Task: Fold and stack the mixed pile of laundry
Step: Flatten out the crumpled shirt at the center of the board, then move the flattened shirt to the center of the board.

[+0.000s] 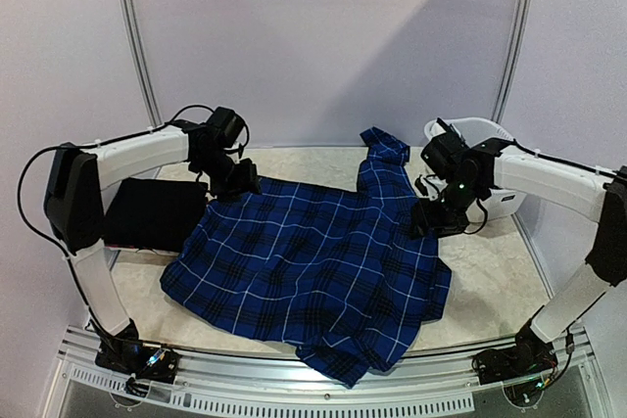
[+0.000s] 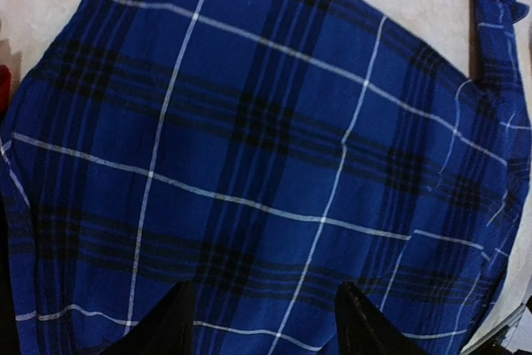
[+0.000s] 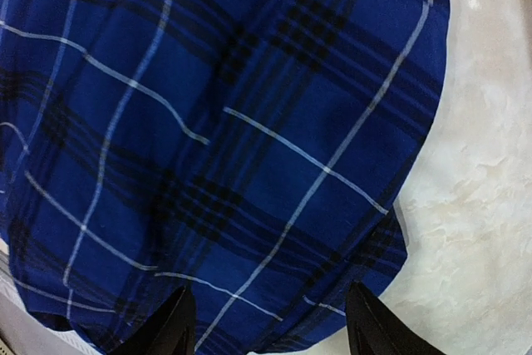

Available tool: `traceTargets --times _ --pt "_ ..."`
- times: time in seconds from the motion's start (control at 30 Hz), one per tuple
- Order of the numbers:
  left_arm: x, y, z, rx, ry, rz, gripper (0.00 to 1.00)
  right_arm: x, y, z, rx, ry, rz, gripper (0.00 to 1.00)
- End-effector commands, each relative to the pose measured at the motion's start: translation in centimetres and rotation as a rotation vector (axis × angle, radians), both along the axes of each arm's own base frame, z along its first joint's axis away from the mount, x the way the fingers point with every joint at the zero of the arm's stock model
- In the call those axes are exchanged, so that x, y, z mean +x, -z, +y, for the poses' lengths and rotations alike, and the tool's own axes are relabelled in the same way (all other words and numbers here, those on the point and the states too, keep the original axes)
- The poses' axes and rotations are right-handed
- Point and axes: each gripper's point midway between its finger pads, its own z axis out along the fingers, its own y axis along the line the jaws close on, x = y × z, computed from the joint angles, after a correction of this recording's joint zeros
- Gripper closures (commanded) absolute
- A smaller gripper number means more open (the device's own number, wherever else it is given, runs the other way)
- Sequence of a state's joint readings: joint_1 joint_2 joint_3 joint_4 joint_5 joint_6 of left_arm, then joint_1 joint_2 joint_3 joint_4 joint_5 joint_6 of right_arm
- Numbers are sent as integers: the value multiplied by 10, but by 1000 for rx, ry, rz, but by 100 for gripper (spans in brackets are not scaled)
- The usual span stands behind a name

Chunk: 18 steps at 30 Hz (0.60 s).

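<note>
Blue plaid shirt [image 1: 313, 271] lies spread out mid-table [image 1: 495, 286], with the black garment [image 1: 152, 212] touching its left edge. Left gripper [image 2: 268, 326] is at the shirt's far-left corner and right gripper [image 3: 268, 322] at its right edge. Both have their 2 fingers apart above the cloth, gripping nothing I can see.

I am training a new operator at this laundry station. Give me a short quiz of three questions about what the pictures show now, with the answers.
1. True or false: the blue plaid shirt is already folded into a neat square.
2. Where does the black garment lie? A) on top of the shirt B) on the table, left of the shirt C) inside the white basket
3. Fill in (apart / together): in the wrist views, the fingers of the left gripper and of the right gripper stand ____ over the shirt.
Key: 1 false; 2 B; 3 apart.
</note>
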<state>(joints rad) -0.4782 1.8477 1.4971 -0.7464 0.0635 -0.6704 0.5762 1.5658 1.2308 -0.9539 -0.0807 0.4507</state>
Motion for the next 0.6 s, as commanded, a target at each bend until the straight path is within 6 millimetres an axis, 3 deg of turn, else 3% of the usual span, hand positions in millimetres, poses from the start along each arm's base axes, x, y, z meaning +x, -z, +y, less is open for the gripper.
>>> traceTargets --times 0.0,0.27,0.57 --pt "-22 30 -5 62 83 81 42 -3 25 -11 -110 34 89 39" --pt "-31 57 -12 73 106 142 44 12 62 -2 -164 -16 169 39" --pt "-35 82 -22 53 118 194 45 35 90 -19 -201 1 243 41"
